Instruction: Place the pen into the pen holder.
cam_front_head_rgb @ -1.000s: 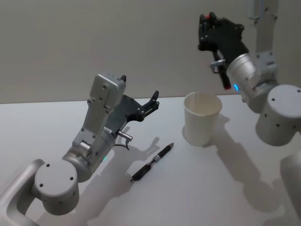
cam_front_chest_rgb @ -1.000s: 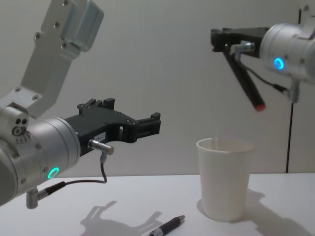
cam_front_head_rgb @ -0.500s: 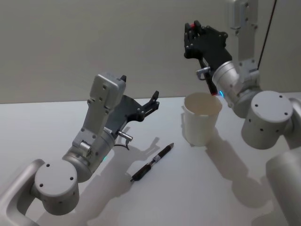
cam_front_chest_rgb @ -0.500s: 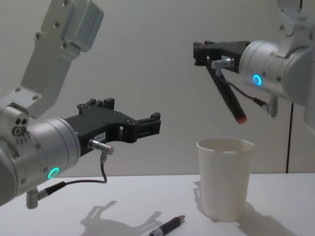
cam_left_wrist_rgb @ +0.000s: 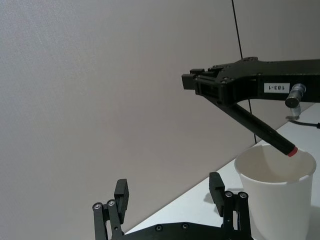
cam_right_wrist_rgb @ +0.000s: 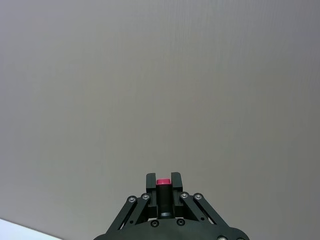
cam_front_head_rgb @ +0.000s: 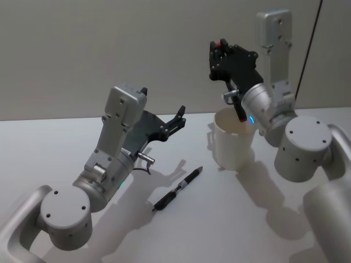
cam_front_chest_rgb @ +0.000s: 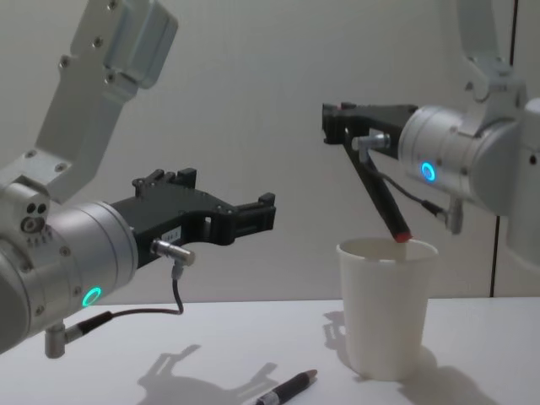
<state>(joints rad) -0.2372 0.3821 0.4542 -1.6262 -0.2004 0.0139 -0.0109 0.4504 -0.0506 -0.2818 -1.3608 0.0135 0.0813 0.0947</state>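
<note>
Now right gripper [cam_front_chest_rgb: 332, 124] clamps pen [cam_front_chest_rgb: 381, 196] over pen holder [cam_front_chest_rgb: 386, 312]; left gripper [cam_front_head_rgb: 162, 102] wide; white table [cam_front_head_rgb: 247, 219], grey wall [cam_front_head_rgb: 82, 49]

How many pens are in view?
2: the held pen in the right gripper, tip at the cup; the loose pen lying on the table. Others could hide inside the cup.

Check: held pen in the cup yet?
Not yet. The pen, tilted in the right gripper, has its red tip at the cup rim.
</note>
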